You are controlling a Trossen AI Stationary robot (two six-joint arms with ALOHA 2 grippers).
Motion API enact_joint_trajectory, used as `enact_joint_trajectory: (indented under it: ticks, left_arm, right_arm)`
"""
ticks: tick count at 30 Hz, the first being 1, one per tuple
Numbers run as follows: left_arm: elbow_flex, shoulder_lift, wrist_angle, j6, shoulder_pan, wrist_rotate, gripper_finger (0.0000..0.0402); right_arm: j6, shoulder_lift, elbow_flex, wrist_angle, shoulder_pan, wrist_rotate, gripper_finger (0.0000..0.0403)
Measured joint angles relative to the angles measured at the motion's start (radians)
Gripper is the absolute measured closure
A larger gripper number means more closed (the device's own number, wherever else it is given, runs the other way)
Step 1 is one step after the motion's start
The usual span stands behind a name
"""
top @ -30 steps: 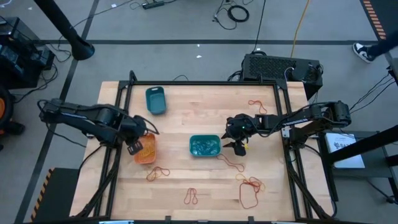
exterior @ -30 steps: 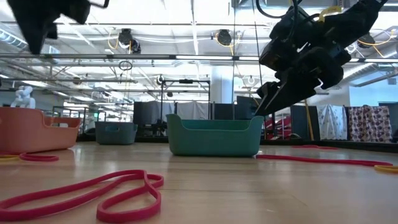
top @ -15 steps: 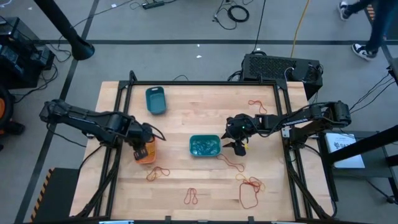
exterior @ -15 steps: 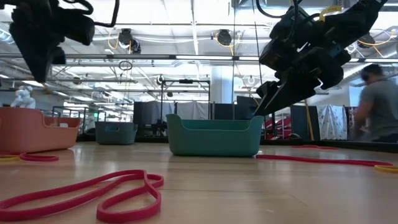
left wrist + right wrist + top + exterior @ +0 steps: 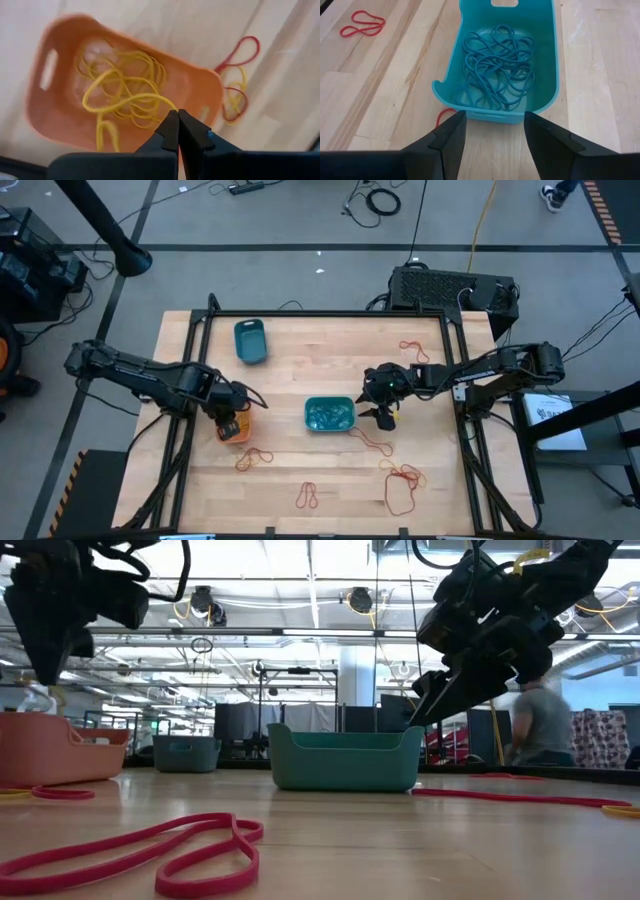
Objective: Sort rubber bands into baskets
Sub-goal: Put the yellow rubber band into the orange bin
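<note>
Table (image 5: pixel 300 385): pale wood planks, smooth, visible grain, low sheen. Orange basket (image 5: pixel 60 115), teal basket (image 5: pixel 545 60) and blue basket (image 5: pixel 250 341): moulded plastic, smooth, faintly glossy. Rubber bands (image 5: pixel 495 65): thin elastic rubber, matt. Left hand (image 5: pixel 175 131) and right hand (image 5: pixel 492 137): dark, matt, hard-looking plastic fingers.

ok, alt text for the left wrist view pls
The left end effector, fingers shut, pinches a yellow rubber band above the orange basket, which holds a tangle of yellow bands. A red band and a yellow band lie on the wooden table beside the basket.
</note>
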Motion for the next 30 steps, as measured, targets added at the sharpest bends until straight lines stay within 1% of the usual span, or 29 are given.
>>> enact_joint_trajectory:
  ticks: [3,15,18,25,28,30]
  left_arm:
    - [0.0,0.0,0.0,-0.058,0.0,0.025,0.0395]
    - [0.001,0.001,0.009,-0.054,-0.008,0.025,0.0392]
    - [0.001,0.001,0.009,-0.054,-0.008,0.024,0.0374]
    - [0.001,0.002,0.008,-0.054,-0.008,0.012,0.0303]
    - [0.001,0.002,0.008,-0.054,-0.008,0.0,0.0286]
    - [0.001,0.002,0.011,-0.053,-0.008,-0.027,0.0282]
  right_arm:
    - [-0.001,0.0,0.0,0.0,0.0,0.0,0.0209]
    - [-0.007,0.0,0.0,-0.006,0.0,0.0,0.0209]
    - [-0.007,0.0,0.0,-0.015,0.0,0.0,0.0209]
    - [-0.008,0.0,0.0,-0.02,0.0,0.0,0.0209]
    - [-0.007,0.0,0.0,-0.02,0.0,0.0,0.0209]
    - [-0.007,0.0,0.0,-0.02,0.0,0.0,0.0209]
